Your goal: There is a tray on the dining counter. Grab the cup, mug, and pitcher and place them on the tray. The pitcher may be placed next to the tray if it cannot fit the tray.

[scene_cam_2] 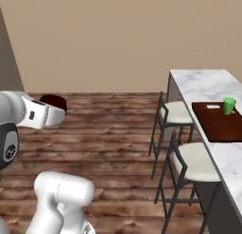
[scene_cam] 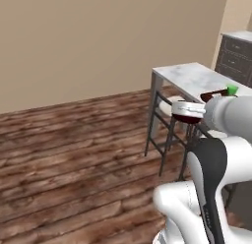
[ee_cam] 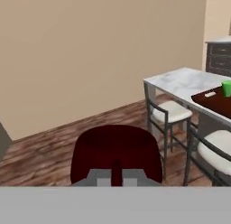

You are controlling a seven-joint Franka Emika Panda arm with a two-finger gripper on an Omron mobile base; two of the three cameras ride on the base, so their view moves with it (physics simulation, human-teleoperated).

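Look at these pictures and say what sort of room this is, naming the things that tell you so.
Probably a home kitchen's dining area: a long marble-topped dining counter fronted by cushioned stools, a wooden tray with a green cup on it, and dark drawers beyond, on a plank floor.

Arm raised level, pincer [ee_cam: 116,179] clamped shut.

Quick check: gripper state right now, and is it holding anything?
Gripper: jaws shut on the mug, carried in the air above the wooden floor, short of the dining counter.
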